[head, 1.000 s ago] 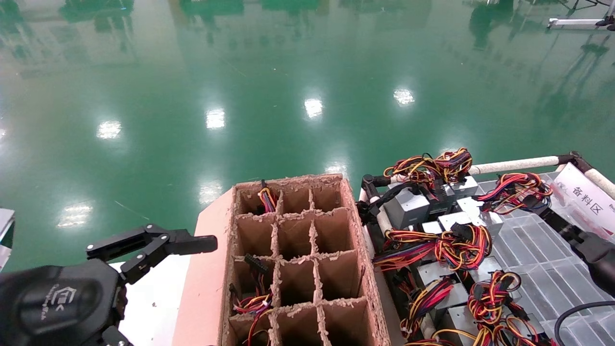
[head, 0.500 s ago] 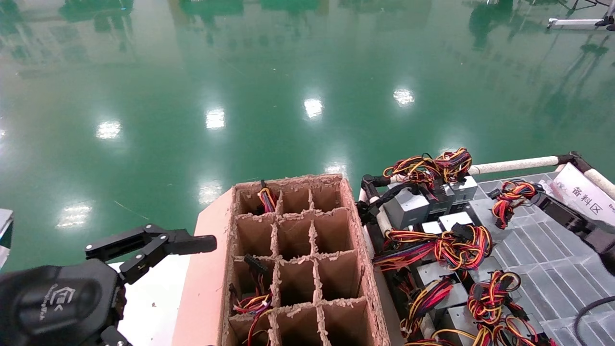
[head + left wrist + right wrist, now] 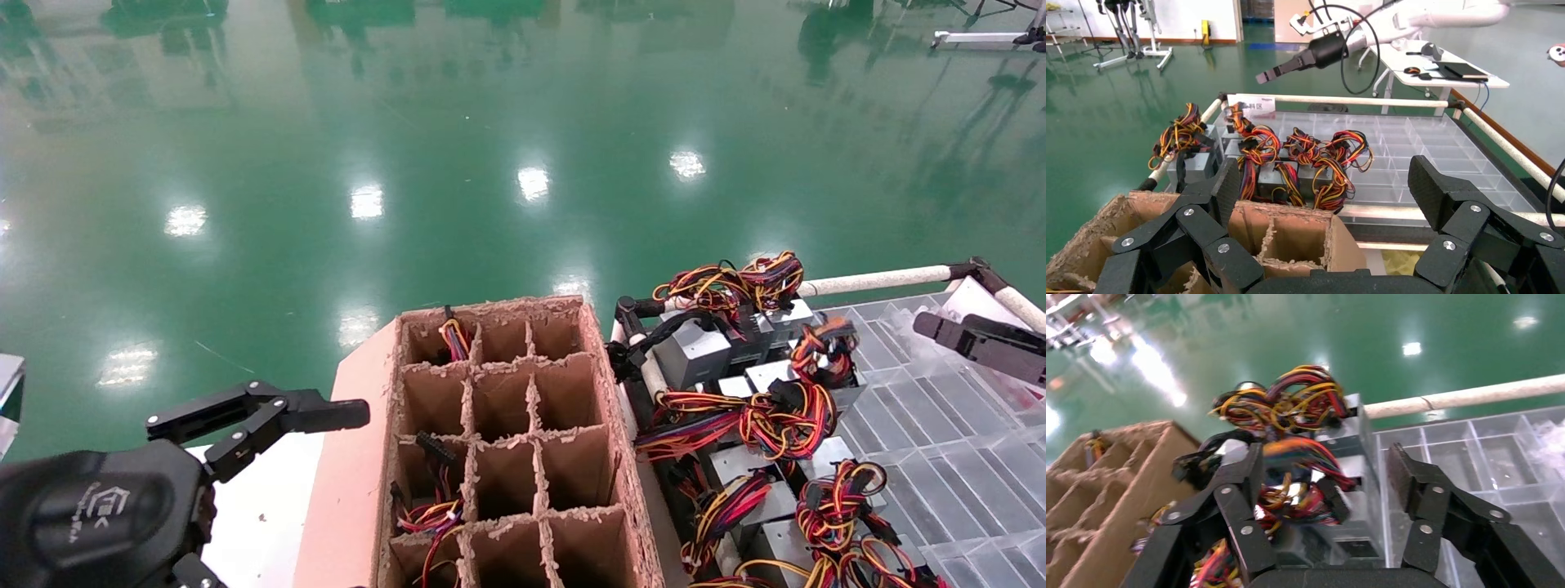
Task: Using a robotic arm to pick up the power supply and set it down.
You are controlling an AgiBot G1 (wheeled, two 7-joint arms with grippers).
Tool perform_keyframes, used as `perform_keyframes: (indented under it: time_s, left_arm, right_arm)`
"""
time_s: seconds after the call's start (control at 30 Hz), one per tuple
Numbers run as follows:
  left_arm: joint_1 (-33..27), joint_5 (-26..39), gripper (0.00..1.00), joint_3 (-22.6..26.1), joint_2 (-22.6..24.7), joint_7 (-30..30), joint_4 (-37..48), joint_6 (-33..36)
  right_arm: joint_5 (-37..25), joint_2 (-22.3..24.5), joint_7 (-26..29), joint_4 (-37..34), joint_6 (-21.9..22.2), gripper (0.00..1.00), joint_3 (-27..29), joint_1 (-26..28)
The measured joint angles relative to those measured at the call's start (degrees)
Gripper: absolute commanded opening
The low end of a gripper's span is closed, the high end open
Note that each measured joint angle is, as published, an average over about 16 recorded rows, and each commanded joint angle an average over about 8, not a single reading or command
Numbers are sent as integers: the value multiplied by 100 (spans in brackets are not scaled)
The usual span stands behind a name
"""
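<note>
Head view: right end effector (image 3: 976,341) well right of the power supply (image 3: 821,363) on the clear tray (image 3: 940,441).
Right wrist view: fingers spread wide, empty — supply ahead between them.
Left wrist view: left end effector (image 3: 1324,196) wide, farther off.

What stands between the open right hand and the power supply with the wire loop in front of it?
Nothing visible. The right hand is open and empty, with only open space between its fingers and the power supply. That unit lies among other units on the clear tray.
</note>
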Motion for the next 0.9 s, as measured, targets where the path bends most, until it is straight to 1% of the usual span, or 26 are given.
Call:
perform_keyframes:
  time_s: [0.17, 0.33, 0.9]
  left_arm:
    - [0, 0, 100, 0, 0, 0, 1, -1]
    - [1, -1, 100, 0, 0, 1, 1, -1]
    - [0, -1, 100, 0, -1, 1, 2, -2]
  right_arm:
    - [-139, 213, 214, 551, -39, 100, -43, 109]
    - [-197, 298, 323, 1041, -115, 100, 79, 84]
    - [-571, 128, 310, 2405, -532, 100, 973, -521]
